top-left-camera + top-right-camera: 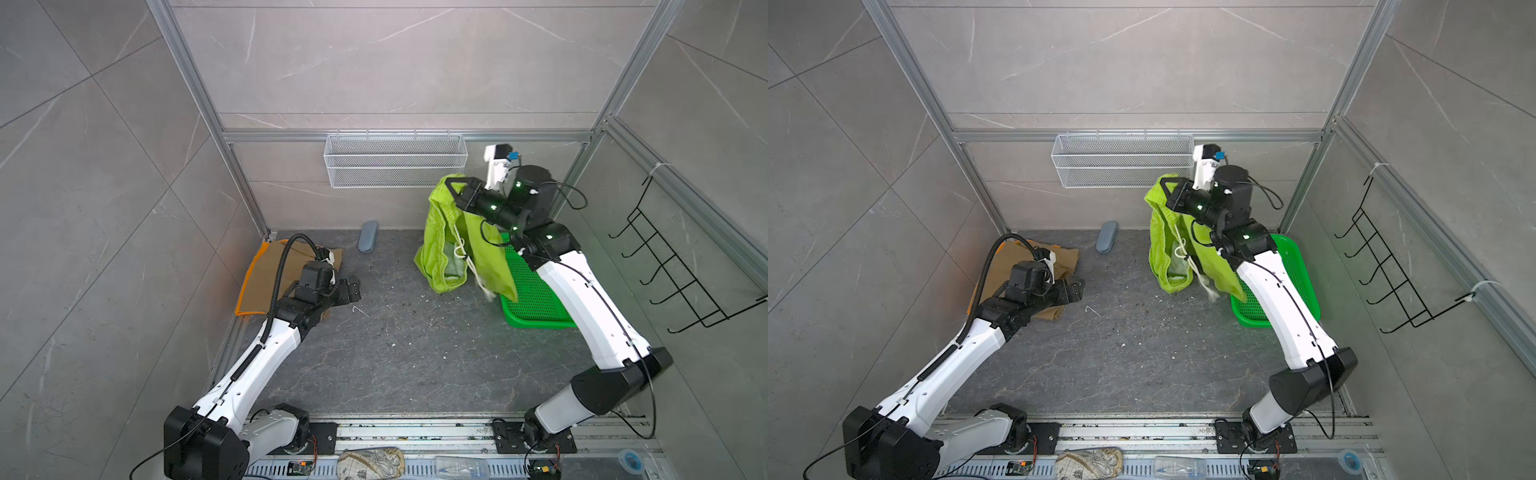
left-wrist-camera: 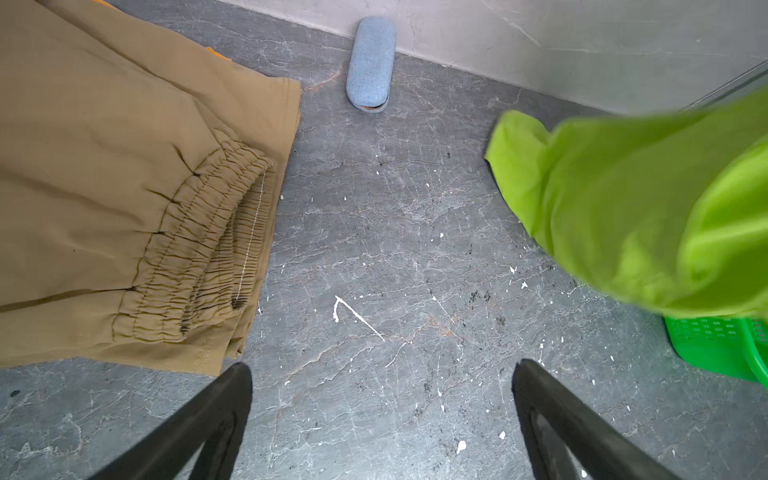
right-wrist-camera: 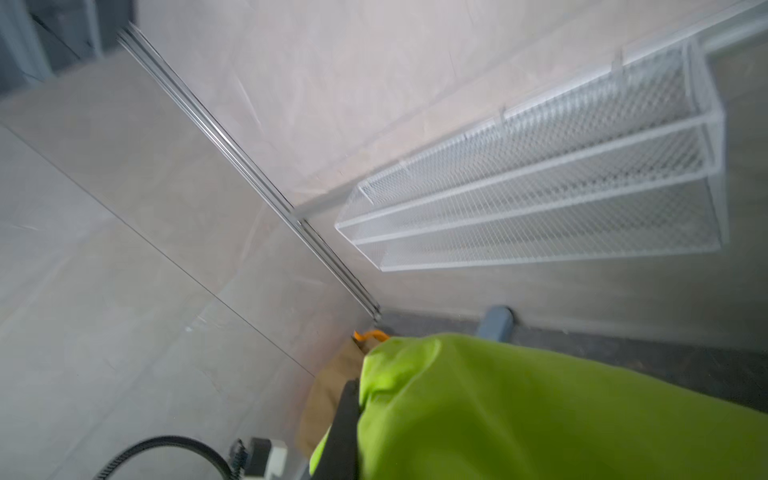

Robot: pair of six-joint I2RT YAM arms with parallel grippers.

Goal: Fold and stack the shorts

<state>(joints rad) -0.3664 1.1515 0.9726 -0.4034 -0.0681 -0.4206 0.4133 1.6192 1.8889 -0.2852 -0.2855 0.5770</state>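
Your right gripper (image 1: 452,187) was clamped on the lime shorts (image 1: 442,245), holding them up high, cloth hanging just beside the green basket (image 1: 536,291). Your left gripper (image 2: 380,370) hovered wide apart and empty near the tan shorts (image 2: 124,187), folded atop the orange shorts (image 1: 246,291).

Lime shorts (image 1: 441,253) hanging aloft, drawstring (image 1: 460,248) dangling; khaki shorts (image 2: 104,166) folded, apparently atop orange shorts (image 1: 242,296), left.

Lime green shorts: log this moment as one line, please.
right gripper: shut on lime green shorts, hanging | left gripper: open, empty | khaki shorts: laid on orange shorts
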